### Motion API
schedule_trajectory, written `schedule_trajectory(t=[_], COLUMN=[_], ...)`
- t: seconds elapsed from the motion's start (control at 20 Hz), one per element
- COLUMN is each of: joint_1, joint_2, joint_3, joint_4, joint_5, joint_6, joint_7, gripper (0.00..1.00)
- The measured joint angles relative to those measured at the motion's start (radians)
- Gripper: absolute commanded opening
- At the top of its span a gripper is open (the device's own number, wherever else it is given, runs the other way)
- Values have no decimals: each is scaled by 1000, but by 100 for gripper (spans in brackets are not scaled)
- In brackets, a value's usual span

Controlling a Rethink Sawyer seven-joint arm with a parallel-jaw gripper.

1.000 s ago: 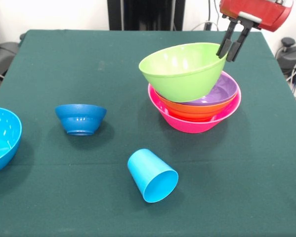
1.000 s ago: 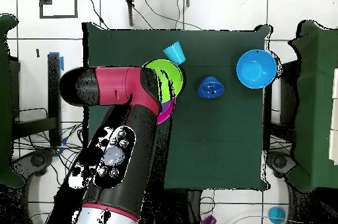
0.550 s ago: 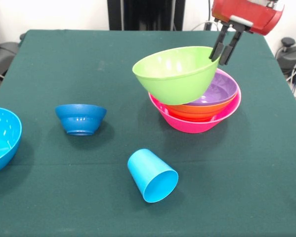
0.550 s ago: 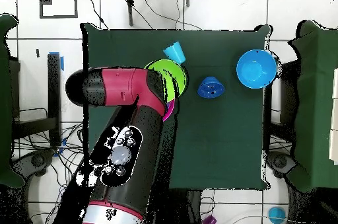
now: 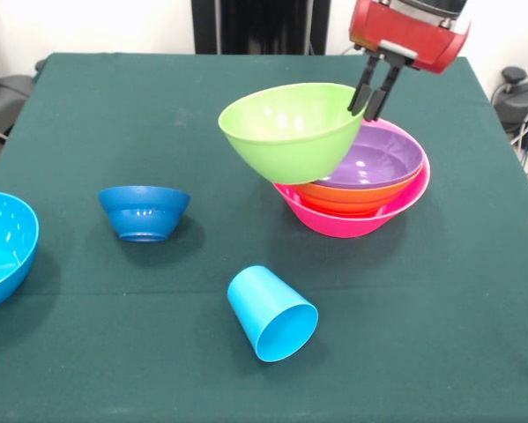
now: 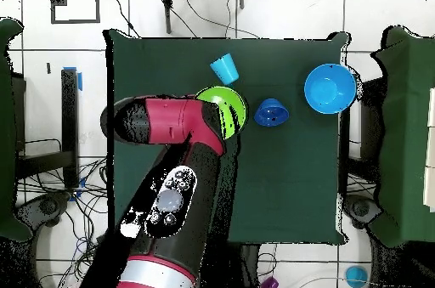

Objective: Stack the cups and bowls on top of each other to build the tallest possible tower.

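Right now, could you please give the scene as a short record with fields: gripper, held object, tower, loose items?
gripper: gripper shut on the rim of the lime green bowl
held object: lime green bowl, tilted, overhanging the tower's side
tower: purple bowl in orange bowl in pink bowl
loose items: blue cup on its side; small dark blue bowl; sky blue bowl

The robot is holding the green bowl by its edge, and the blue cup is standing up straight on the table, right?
Not quite. The gripper does hold the lime green bowl by its rim, but the sky blue cup is lying on its side on the table, not standing. The front view shows it.
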Motion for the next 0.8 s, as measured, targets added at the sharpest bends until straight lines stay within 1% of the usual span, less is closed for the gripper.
schedule_trajectory(t=[0.25,0.8], joint_1=[0,7], joint_2=[-1,-6], joint_3=[2,2], joint_4=[28,30], joint_5=[0,0], joint_6=[-4,-4], joint_7=[0,0], gripper=[0,0])
